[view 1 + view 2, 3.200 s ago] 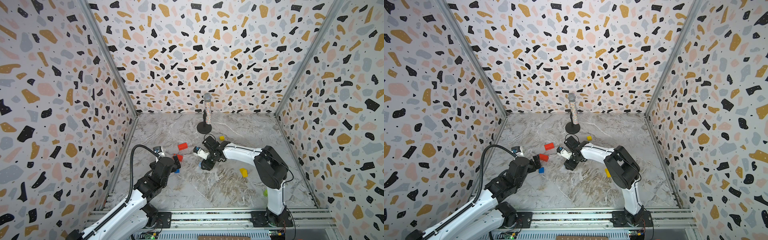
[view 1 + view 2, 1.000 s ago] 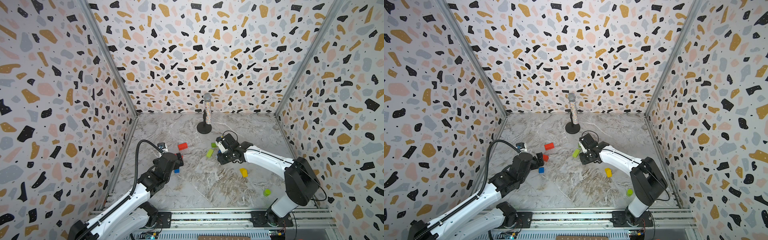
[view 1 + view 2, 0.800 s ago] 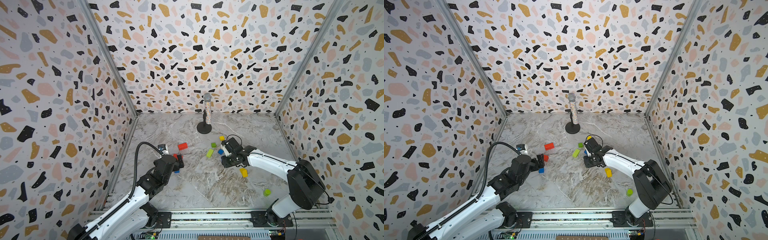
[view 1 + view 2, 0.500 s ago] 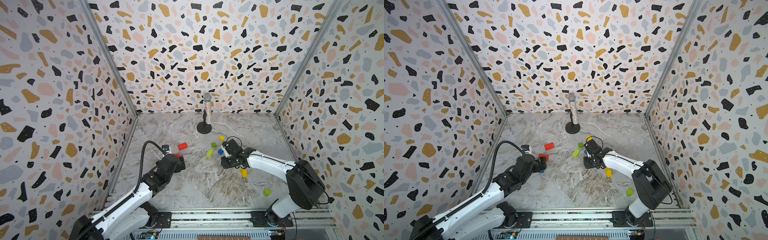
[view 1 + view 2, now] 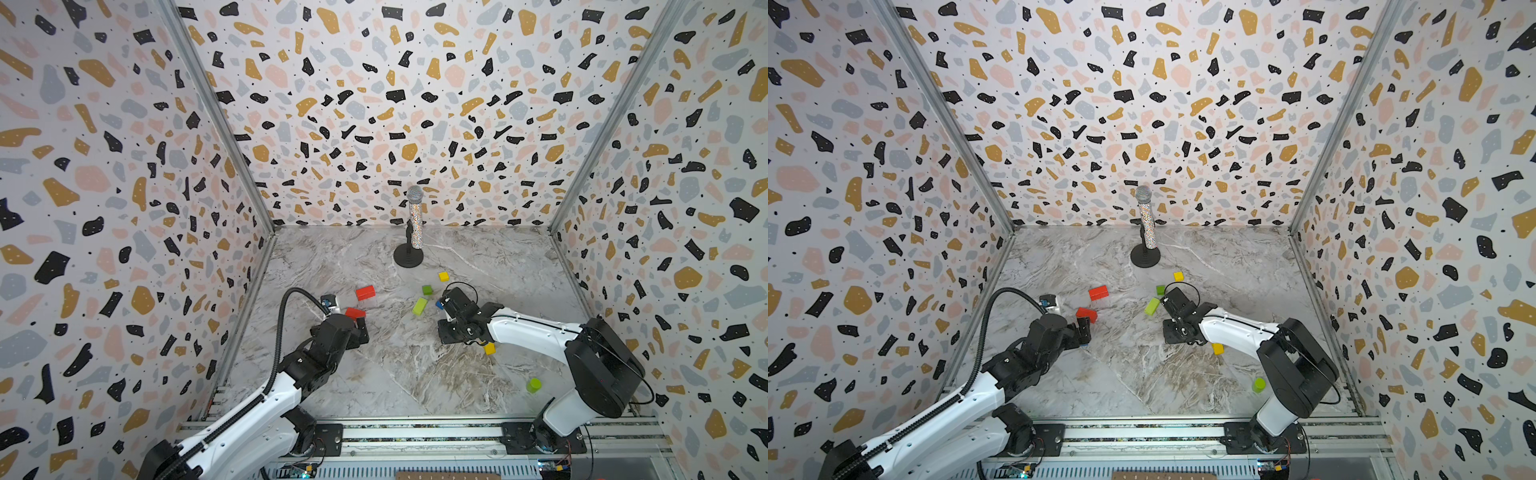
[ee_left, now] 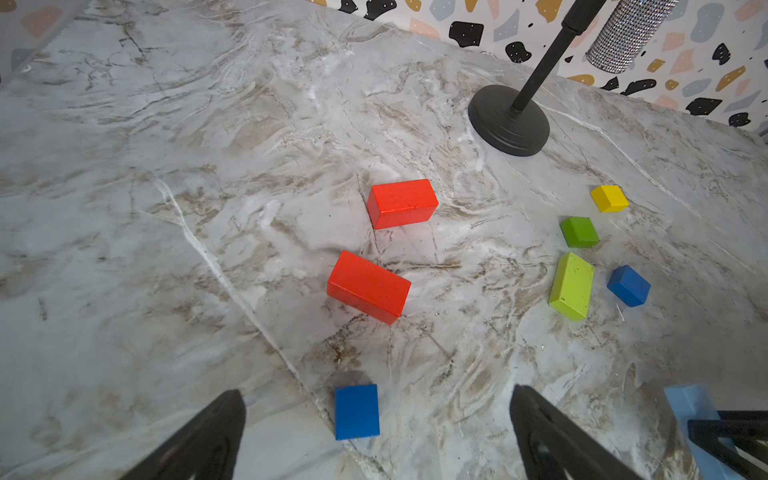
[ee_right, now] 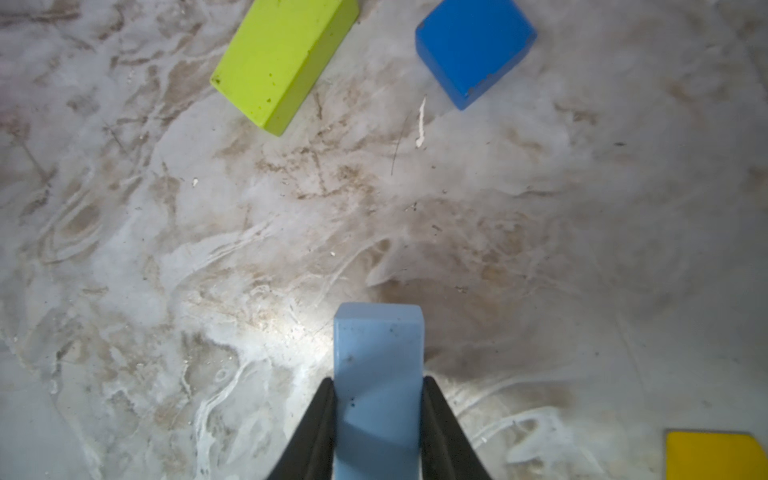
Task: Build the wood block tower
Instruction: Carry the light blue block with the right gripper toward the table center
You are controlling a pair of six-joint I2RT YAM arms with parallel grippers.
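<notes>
- Recorded displacement of right gripper point(image 7: 377, 382) since the earliest view: then over the spot where the lime-green brick point(image 5: 419, 306) lies, now to the right of it, nearer the right arm's base.
- Found that brick now exposed, formerly hidden beneath the arm.
- Noted left gripper point(image 6: 378, 392) advanced slightly toward the red bricks over the same interval.
- Confirmed right jaws clamped on a light blue block point(image 7: 377, 340), gripped across its narrow width, one end projecting ahead, low over the marble table point(image 5: 374, 374); contact with the surface not determinable.
- Confirmed left jaws spread wide, holding nothing.
- Located left dark blue cube point(image 6: 356, 411) on the table between the spread left fingers point(image 6: 199, 440), touching neither.
- Located near red brick point(image 6: 368, 286) just ahead of that cube; far red brick point(image 6: 402, 203) beyond it, the two apart.
- Located right dark blue cube point(image 7: 473, 45) just beside the lime-green brick, not touching.
- Located green cube point(image 5: 427, 289) and yellow cube point(image 5: 443, 276) further back, toward the microphone stand point(image 5: 408, 259).
- Located yellow block point(image 5: 489, 348) close beside the right forearm.
- Located lime cylinder point(image 5: 533, 385) near the right arm's base, well apart from the rest.
- Logged all loose blocks lying singly on the table, none upon another.
</notes>
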